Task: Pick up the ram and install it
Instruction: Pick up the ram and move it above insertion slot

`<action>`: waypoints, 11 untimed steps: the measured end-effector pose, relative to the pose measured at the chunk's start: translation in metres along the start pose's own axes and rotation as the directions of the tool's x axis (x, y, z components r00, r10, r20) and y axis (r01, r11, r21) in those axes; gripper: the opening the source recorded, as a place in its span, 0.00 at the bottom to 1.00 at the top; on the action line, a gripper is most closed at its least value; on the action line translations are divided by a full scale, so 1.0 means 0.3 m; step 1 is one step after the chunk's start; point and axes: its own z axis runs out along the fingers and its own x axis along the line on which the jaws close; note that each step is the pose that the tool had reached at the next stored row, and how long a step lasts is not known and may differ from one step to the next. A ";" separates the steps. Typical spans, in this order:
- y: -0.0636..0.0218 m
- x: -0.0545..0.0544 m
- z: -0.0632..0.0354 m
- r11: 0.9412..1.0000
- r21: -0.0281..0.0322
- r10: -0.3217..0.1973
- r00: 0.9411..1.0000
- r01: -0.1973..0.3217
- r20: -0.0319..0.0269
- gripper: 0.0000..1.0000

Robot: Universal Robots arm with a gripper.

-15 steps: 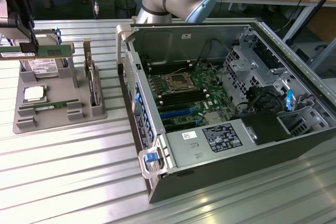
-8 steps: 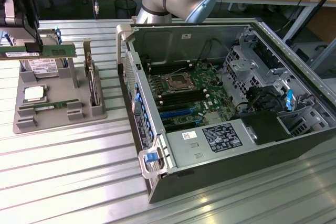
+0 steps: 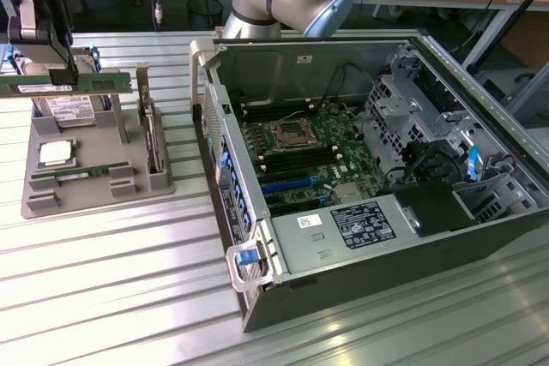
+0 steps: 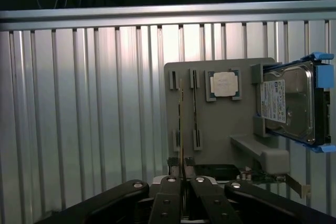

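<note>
My gripper (image 3: 58, 75) is shut on the ram (image 3: 86, 83), a long green stick held level above the grey parts holder (image 3: 94, 190) at the exterior view's left. In the wrist view the ram (image 4: 181, 124) appears edge-on as a thin line running out from between my gripper's (image 4: 182, 181) closed black fingers (image 4: 168, 192). A second green ram stick (image 3: 81, 175) lies in a slot of the holder below. The open computer case (image 3: 360, 177) with its motherboard (image 3: 309, 147) and long memory slots sits to the exterior view's right, well apart from the gripper.
The holder also carries a silver processor chip (image 3: 54, 153), a hard drive (image 4: 291, 103) in a blue frame and an upright expansion card (image 3: 151, 139). The ribbed metal table (image 3: 111, 297) surrounds the case. Drive cages and cables fill the case's far side (image 3: 429, 135).
</note>
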 end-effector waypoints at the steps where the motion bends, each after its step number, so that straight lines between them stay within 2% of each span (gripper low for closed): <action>1: -0.004 0.000 0.000 1.000 0.000 0.000 1.000 0.000 0.000 0.13; 11: -0.024 -0.001 -0.001 1.000 0.000 0.000 1.000 0.000 0.000 0.13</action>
